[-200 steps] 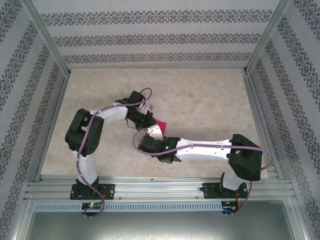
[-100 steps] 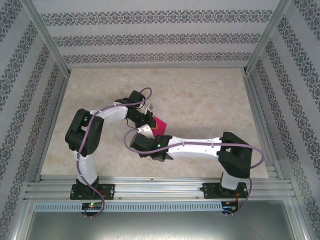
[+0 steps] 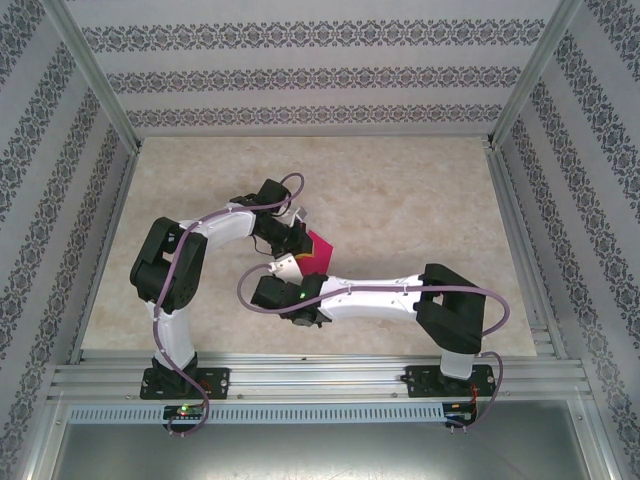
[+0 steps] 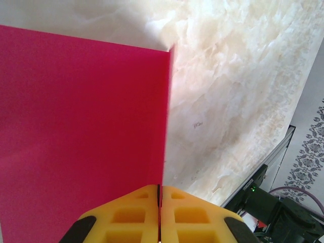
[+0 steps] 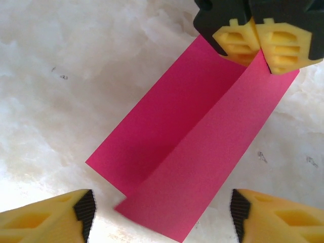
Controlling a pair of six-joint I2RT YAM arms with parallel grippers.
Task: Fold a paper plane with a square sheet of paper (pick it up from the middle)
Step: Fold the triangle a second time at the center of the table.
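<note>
While my left hand (image 4: 159,191) is pinching it at one end of the crease, the square sheet of paper (image 5: 195,147) is sitting folded along its middle. Its two long magenta flaps are splaying slightly apart, near the centre of the table (image 3: 420,200), between my two wrists. I can't tell whether its lower edges are touching the table or hanging just above it. My left fingers are pressing flat together on the paper, with nothing else in them.

My right hand (image 5: 161,215) is hovering at the free end of the sheet. Its fingers are spreading wide, one tip either side, not touching the paper.

Change over the last second: my right arm is sliding leftward in the top view, elbow coming in toward the middle, and my right fingers are standing wider than a second ago. My left arm and the sheet are staying put. I'm reading that as a let-go and re-approach. The centre fold is in and no corners are folded yet, so the folding is at an early stage.

Next I'm probably needing to catch a corner or flatten a flap, and paper this thin is likely flexing or slipping.

Containers: none in play.
</note>
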